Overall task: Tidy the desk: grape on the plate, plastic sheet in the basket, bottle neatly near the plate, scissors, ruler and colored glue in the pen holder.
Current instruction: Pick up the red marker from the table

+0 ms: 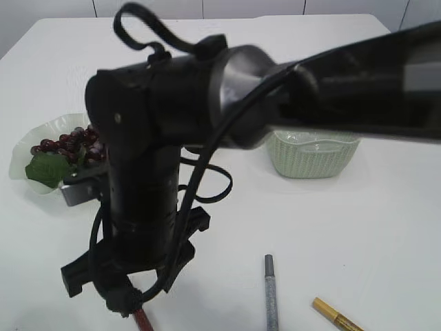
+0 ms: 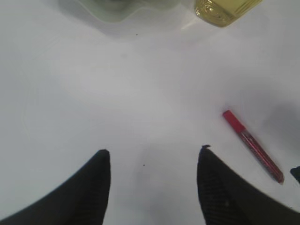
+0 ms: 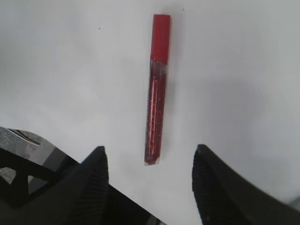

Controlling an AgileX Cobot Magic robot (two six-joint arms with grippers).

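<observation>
Below your right gripper the red glitter glue pen lies flat on the white table, cap end pointing away from the wrist camera and the near tip just between the spread fingers, which hold nothing. Before you descend, note that the fingers straddle only the tip; ease forward so the pads meet the barrel nearer its middle, across its width, or it will likely pivot when lifted. Keep the pen's length square to the closing line, and come down until the fingertips almost brush the table, since the tube is thin and lies low.

Your left gripper is also spread and empty, over bare table, with the same red pen off to its right. Leave it parked so the two arms do not crowd one pen.

From the exterior view, the right arm fills most of the frame, blurred. The grapes sit on the pale green plate, and a woven basket is behind the arm. A silver glue pen and a gold one lie in front, both cut off by the lower edge. I cannot find the pen holder, scissors, ruler or plastic sheet. Only a corner of a yellowish bottle shows at the top of the left wrist view.
</observation>
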